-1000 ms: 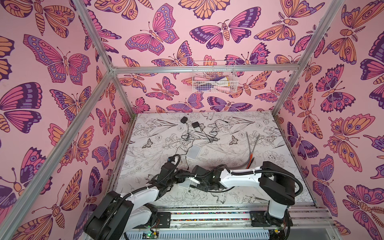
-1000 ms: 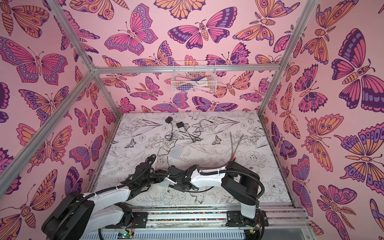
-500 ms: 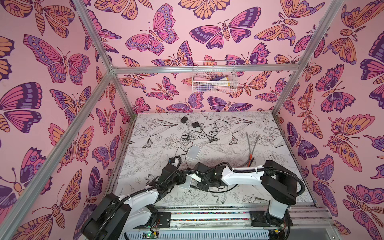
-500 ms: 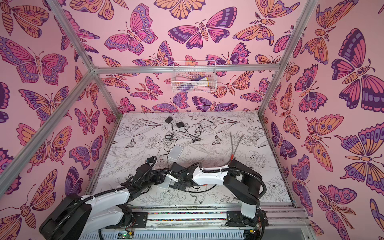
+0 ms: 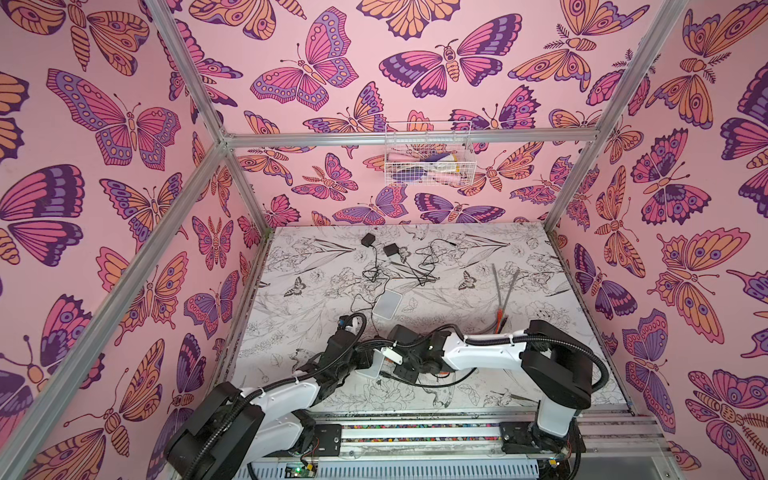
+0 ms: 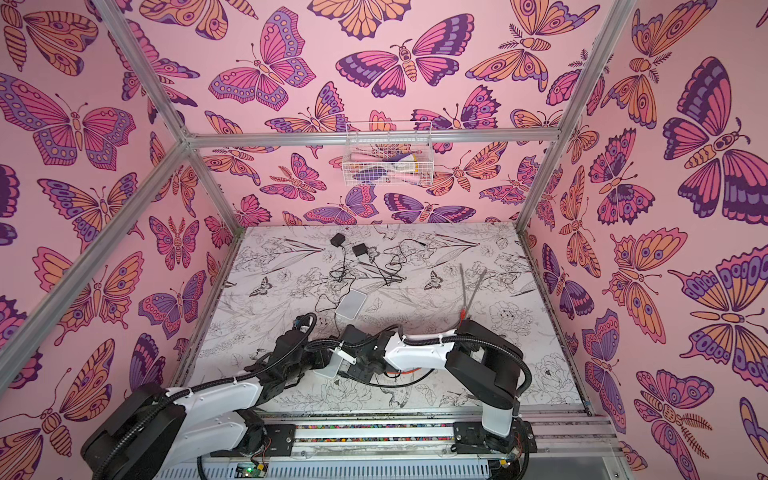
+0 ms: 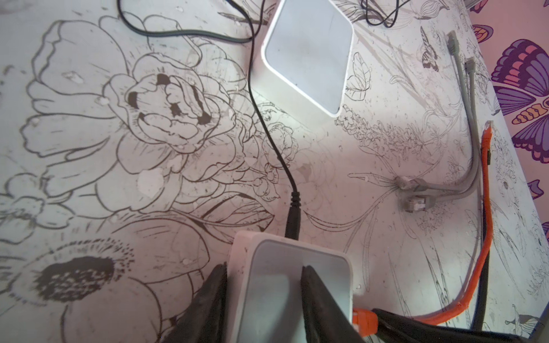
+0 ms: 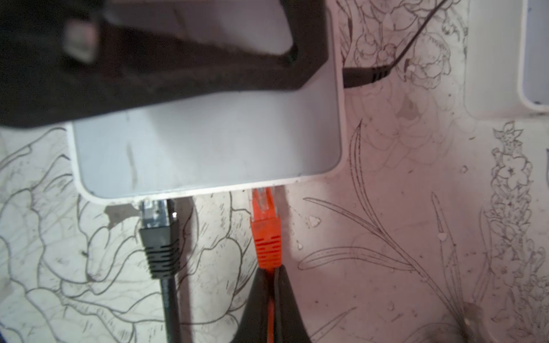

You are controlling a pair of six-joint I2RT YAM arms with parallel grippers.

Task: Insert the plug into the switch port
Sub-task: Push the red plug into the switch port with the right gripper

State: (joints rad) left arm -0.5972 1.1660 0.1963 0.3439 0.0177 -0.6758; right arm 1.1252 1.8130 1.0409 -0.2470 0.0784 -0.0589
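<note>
While the left gripper braces in from nine o'clock, one black finger over the top of the flat white plastic switch box and the other at its side, the action is all on that box's three o'clock face. In both top views the box sits near the six o'clock edge of the flower-printed white table. A thin black power lead runs off toward twelve o'clock, where a second white box lies.

On the port face a black network plug is already in. Just beside it, the orange network plug has its clear nose at a port mouth, touching the box's edge; whether it has latched cannot be told. The right gripper arrives from three o'clock, jaws pressed together on the orange cable right behind the plug's ribbed boot.

The push looks best made dead straight toward nine o'clock, slow and level, with the left gripper firm so the box doesn't skate. Pinching cable rather than boot, it could buckle, so short strokes seem wise. Off at two o'clock the loose grey cables lie side by side, next to the orange one.
</note>
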